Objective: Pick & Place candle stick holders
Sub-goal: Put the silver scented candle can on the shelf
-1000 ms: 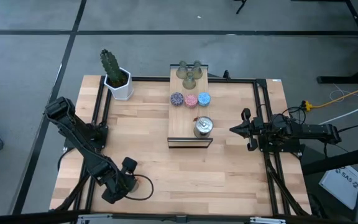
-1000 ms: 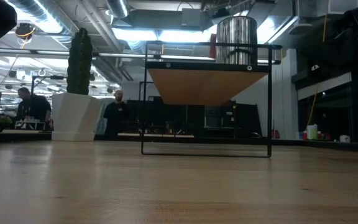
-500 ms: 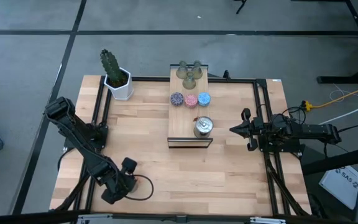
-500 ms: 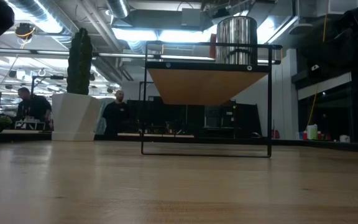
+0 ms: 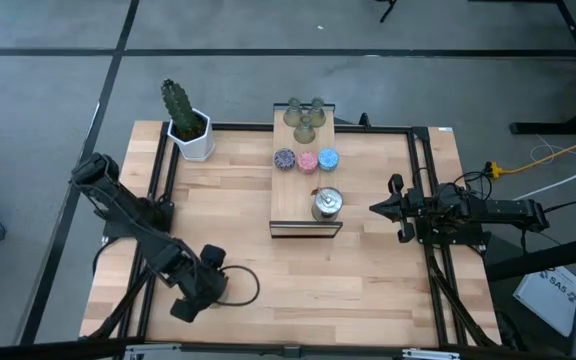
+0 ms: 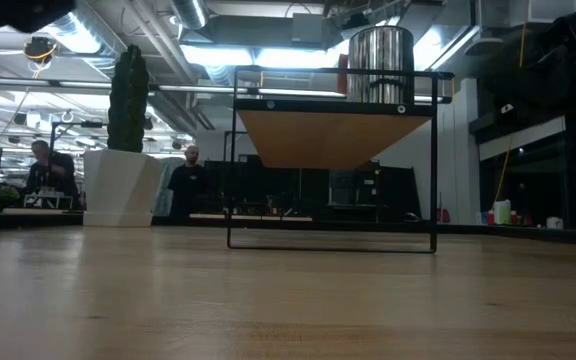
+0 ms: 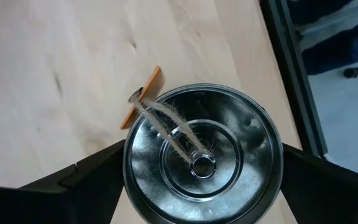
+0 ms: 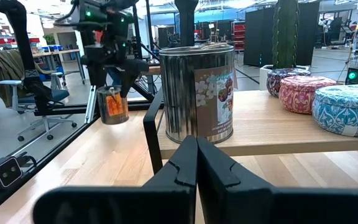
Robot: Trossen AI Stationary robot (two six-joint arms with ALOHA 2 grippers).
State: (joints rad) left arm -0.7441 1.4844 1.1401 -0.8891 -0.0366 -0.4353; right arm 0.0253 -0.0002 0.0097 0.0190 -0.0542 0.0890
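Note:
My left gripper (image 5: pixel 206 284) is near the table's near left corner, shut on a shiny silver candle holder (image 7: pixel 204 155) with an orange label; both also show in the right wrist view (image 8: pixel 112 102). My right gripper (image 5: pixel 376 209) is shut and empty at the table's right, facing the second silver holder (image 5: pixel 326 203). That holder stands on the near end of the long wooden board (image 5: pixel 293 185). The purple (image 5: pixel 284 159), pink (image 5: pixel 307 160) and blue (image 5: pixel 328 158) holders stand mid-board. Three olive-green ones (image 5: pixel 305 116) stand at its far end. My left gripper pinches the silver holder by its round side wall (image 7: pixel 128 169) between the two fingers (image 7: pixel 95 171), one on each opposite side. The fingers come from above, pointing down. The holder stays upright with its closed lid and twine loop up, and hangs clear of the table (image 8: pixel 112 118).
The board lies on a black wire rack (image 6: pixel 333 240) raised above the table. A cactus in a white pot (image 5: pixel 188 125) stands at the far left corner. Black rails run along the table's left and right sides. People show in the room behind.
My left gripper has gone a little toward the table's right edge and up, keeping hold of the silver holder. My right arm has kept still.

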